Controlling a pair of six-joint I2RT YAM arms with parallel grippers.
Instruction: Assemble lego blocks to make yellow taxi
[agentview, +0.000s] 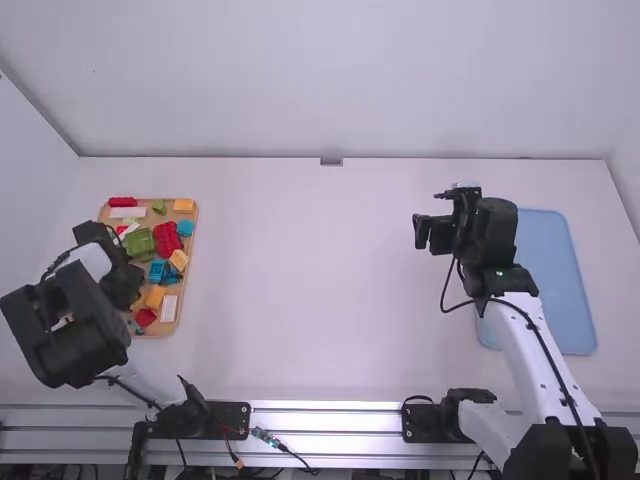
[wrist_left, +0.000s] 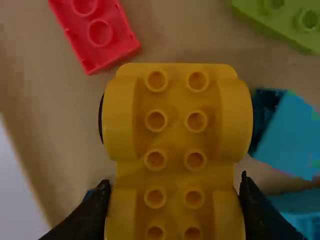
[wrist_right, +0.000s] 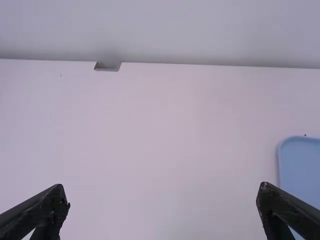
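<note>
Taxi base in the grip, building still to come

The yellow car base (wrist_left: 175, 125) is at the far left of the scene, over the wooden tray (wrist_left: 190, 35) of loose blocks — its studs bare in the left wrist view. I judge the task barely begun: the base is picked out, but placing it and building the body and roof remain.

The left gripper (wrist_left: 175, 210) is closed on it, one finger against each side, only as far apart as the base is wide. Beside and beneath the base lie a red block (wrist_left: 100, 35), a green block (wrist_left: 290, 20) and a teal block (wrist_left: 295, 135).

Well to the right, the right gripper (wrist_right: 162, 212) hangs over the white table (agentview: 320, 280), fingers spread wide and holding nothing — near the blue tray (agentview: 550, 270).
</note>
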